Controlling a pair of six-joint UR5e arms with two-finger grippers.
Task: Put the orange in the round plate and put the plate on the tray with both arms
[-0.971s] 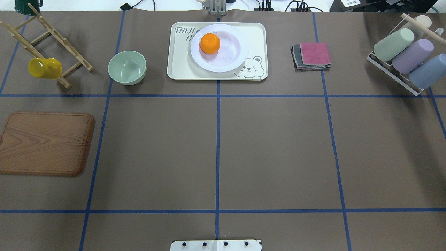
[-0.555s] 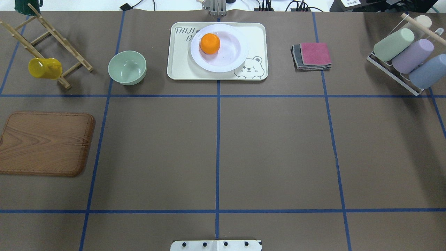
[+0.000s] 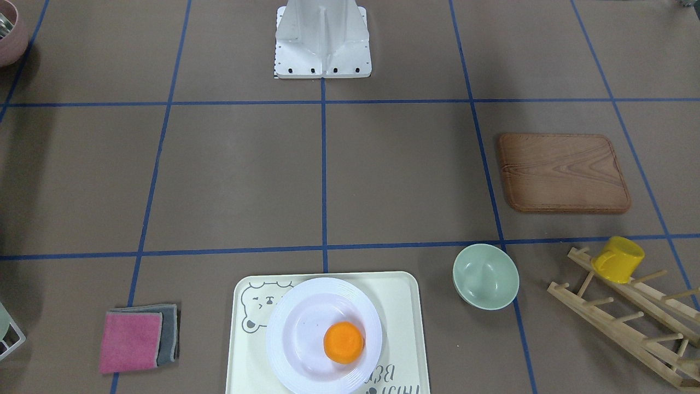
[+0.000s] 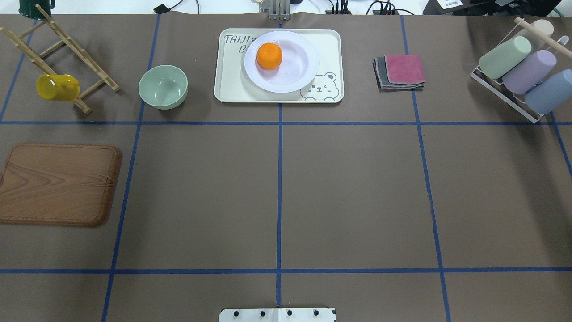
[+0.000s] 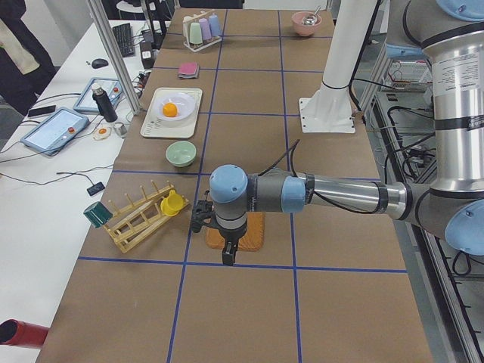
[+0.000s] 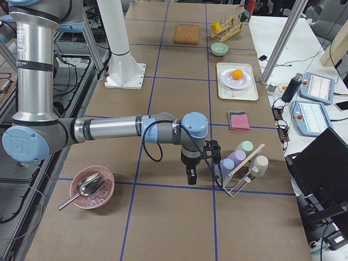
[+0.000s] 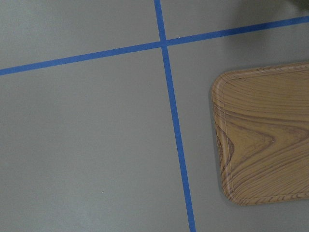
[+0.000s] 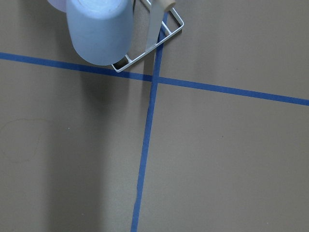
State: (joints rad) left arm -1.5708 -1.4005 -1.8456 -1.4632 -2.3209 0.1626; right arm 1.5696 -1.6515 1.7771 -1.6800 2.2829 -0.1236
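Both grippers show only in the side views, so whether their fingers are apart or together cannot be told: the left gripper (image 5: 228,257) hangs fingers-down above the wooden board (image 4: 58,183) at the left of the table, and the right gripper (image 6: 190,178) hangs fingers-down just beside the wire rack (image 4: 504,95) at the right. Neither one touches any thing of the task. At the far edge of the table, on the middle tape line, lies the tray (image 4: 229,82), its bear drawing at the near right corner. On it sits the round plate (image 4: 308,71), covering part of the lettering, and the orange (image 4: 269,56) rests inside the plate, toward its far left. Left of the tray, apart from it, stands a pale-green bowl (image 4: 163,86), and farther left a wooden peg rack (image 4: 67,44) carries a yellow cup (image 4: 57,87). Right of the tray lie folded cloths (image 4: 402,71), pink over grey. The wire rack holds four tumblers on their sides, green (image 4: 505,57), lilac (image 4: 529,71), blue and white. From the left wrist camera a rounded corner of the board is seen at the right beside a crossing of blue tape lines (image 7: 164,44). From the right wrist camera the blue tumbler and a corner of the wire rack sit at the top, above another tape crossing. In the exterior right view a pink bowl (image 6: 92,187) with a metal spoon stands near the robot's side, well apart from the tray
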